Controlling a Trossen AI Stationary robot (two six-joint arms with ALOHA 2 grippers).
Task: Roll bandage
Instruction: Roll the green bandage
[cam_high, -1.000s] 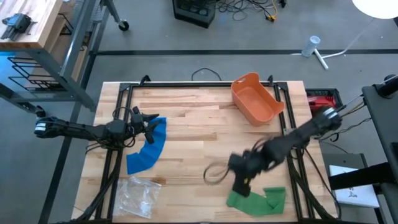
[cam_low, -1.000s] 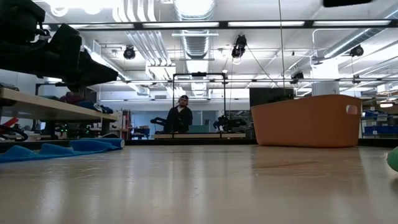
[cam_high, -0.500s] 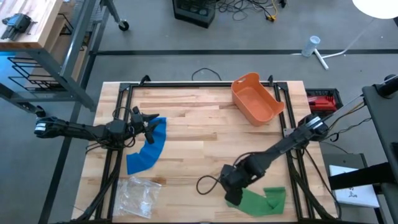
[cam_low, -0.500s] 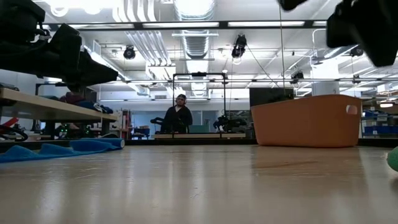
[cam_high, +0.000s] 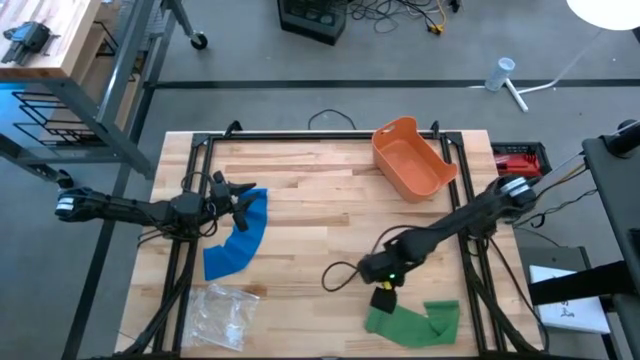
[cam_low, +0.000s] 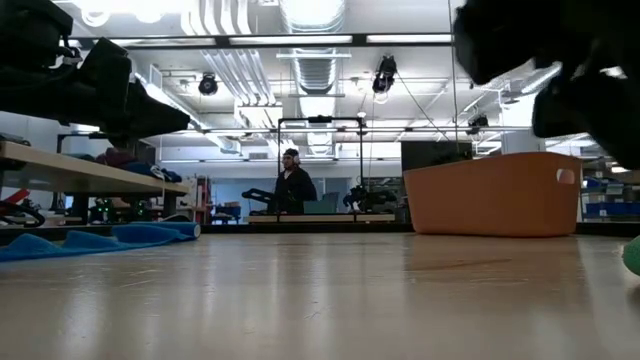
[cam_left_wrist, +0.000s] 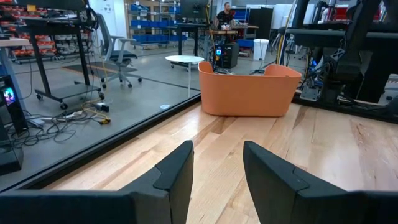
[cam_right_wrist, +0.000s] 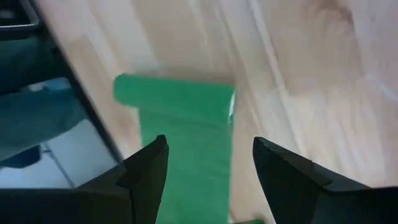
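Since the earlier frames, the right gripper (cam_high: 385, 297) has come down toward the green bandage (cam_high: 412, 322), where half a second ago it sat higher over the bandage's left end; one second ago it stood higher still above that end. Its arm now runs from the table's right edge diagonally toward the front centre, wrist raised, the gripper hanging just above the bandage's left end and apart from it. The fingers (cam_right_wrist: 146, 174) stand wide, nothing between them, with the bandage seen in the gap below. The left gripper (cam_high: 243, 195), the blue bandage (cam_high: 238, 238) and the orange bin (cam_high: 410, 160) lie as before.

The left arm stretches level from the table's left edge toward the centre; its fingers (cam_left_wrist: 177, 174) are parted by a narrow gap and hold nothing, and its tip hovers well above the upper end of the blue bandage.

The green bandage lies flat near the table's (cam_high: 310, 190) front right, its long axis running left to right along the front edge, with a rolled or folded part at one end. A clear plastic bag (cam_high: 220, 312) lies at the front left. In the low view a person (cam_low: 292, 185) stands far behind the table.
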